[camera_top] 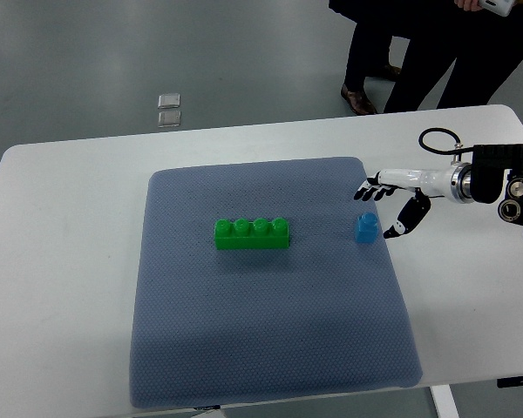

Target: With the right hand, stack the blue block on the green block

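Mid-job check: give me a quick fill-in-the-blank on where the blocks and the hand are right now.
1. The blue block sits near the mat's ____ edge.
2. The green block has ____ studs on top.
3. The right hand is ____, holding nothing, beside the blue block.

Missing words: right; four; open

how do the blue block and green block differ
The green block is long, with four studs in a row; the blue block is short and far smaller. The green block lies mid-mat; the blue block sits near the mat's right edge, beside the right hand. Both rest on the mat, unheld.
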Robot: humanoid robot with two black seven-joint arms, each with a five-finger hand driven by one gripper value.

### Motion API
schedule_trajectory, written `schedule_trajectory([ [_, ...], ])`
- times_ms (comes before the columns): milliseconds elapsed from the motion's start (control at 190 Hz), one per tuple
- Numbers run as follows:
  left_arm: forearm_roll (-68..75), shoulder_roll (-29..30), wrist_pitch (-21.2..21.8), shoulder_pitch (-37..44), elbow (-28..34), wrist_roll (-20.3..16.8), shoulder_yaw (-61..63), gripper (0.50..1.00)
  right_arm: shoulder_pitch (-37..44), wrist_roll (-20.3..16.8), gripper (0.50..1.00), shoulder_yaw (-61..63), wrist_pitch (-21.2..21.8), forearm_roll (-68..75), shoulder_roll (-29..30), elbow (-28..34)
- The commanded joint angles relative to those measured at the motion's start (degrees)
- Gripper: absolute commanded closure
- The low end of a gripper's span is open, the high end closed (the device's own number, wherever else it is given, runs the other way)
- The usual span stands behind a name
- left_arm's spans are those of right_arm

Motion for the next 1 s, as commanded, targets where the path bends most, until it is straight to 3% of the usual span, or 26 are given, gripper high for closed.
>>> schedule_trajectory([
  [0,0.0,0.0,0.0,0.0,0.0,0.0,0.0,0.500,-0.4,-0.4,0.673,0.0,-0.2,0.1,0.4,-0.6],
  [310,0.0,0.0,0.0,0.0,0.0,0.0,0.0,0.500,-0.9,-0.9,0.673,-0.7,-1.7,0.1,1.8,-1.7],
  [646,0.0,0.0,0.0,0.1,0.0,0.0,0.0,0.500,-1.8,-1.3,0.767,-0.8,-1.7,0.1,2.0,-2.4],
  [993,0.0,0.0,0.0,0.0,0.0,0.0,0.0,0.500,-2.2,-1.3,0.767,-0.8,-1.7,0.1,2.8,-2.5],
])
